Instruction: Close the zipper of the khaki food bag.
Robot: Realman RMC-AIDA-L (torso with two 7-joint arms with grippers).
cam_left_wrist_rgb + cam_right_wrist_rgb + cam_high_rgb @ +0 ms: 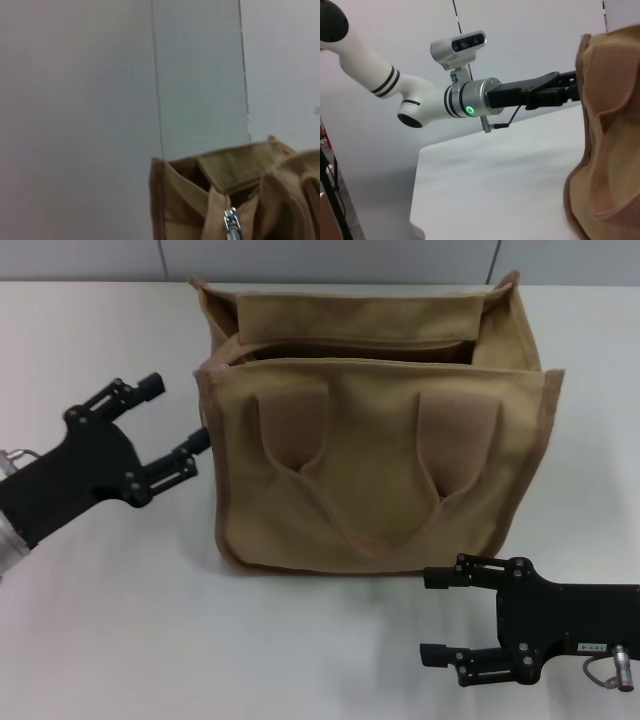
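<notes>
The khaki food bag (375,475) stands upright in the middle of the white table, its mouth open at the top. The zipper (350,344) runs along that open mouth. Its silver pull tab (231,221) shows in the left wrist view at one end of the bag (220,185). My left gripper (177,412) is open and empty, right beside the bag's upper left corner. My right gripper (431,615) is open and empty, low on the table in front of the bag's lower right corner. The right wrist view shows the bag's side (610,140) with the left gripper's fingers (555,92) at its edge.
The white table (120,620) stretches around the bag on all sides. A grey wall (330,258) runs behind the table's far edge. The left arm (420,102), with its wrist camera, reaches in over the table's left side.
</notes>
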